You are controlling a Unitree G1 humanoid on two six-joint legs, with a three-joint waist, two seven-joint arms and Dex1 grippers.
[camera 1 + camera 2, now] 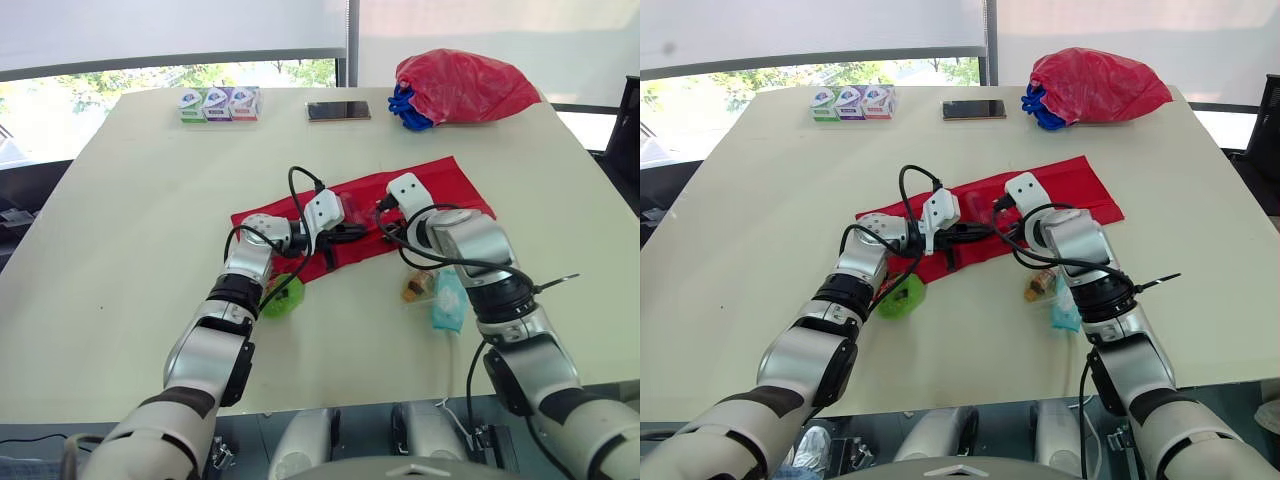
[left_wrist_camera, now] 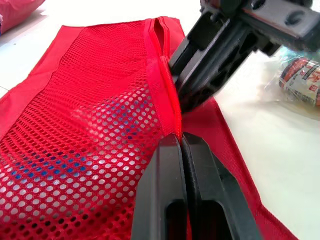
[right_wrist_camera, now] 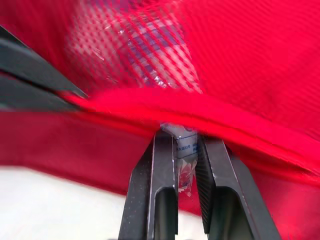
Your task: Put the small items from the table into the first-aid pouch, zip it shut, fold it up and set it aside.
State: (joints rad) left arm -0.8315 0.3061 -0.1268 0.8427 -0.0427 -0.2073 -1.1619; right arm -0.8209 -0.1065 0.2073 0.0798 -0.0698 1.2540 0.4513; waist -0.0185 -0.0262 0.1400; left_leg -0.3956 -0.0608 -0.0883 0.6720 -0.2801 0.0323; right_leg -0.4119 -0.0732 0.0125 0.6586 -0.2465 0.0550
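Left pincer point(image 2: 181, 137): fingers are pressing together on the raised red seam of the pouch point(image 1: 440, 185), beside the mesh panel point(image 2: 100, 125).
Right pincer point(image 3: 180, 132): fingers are clamping a small packet point(image 3: 184, 150) of clear wrap with print on it; the tips are sitting right at the pouch's red edge, and the packet's far end is going under that edge.
Pincers, relation: both are meeting over the middle of the pouch, just beside each other, the left one coming from the robot's left and the right one from its right.
Pouch: it is lying flat and unfolded in the middle of the counter point(image 1: 140, 200), running aslant, with its far end pointing to the robot's right.
Mesh panel: something blue is showing through the holes; what it is cannot be told.
Green item point(image 1: 283, 297): it is lying on the counter just beside the pouch's near edge, partly under the left forearm.
Brown item point(image 1: 413, 289): it is lying near the right forearm, off the pouch.
Teal packet point(image 1: 450, 303): it is lying just beside the brown item, on the near side.
Three small boxes point(image 1: 218, 103): they are standing in a row at the far edge.
Phone point(image 1: 338, 110): it is lying flat to the right of the boxes.
Red bag point(image 1: 460, 85): it is sitting at the far right corner, with something blue point(image 1: 402, 108) showing at its left side.
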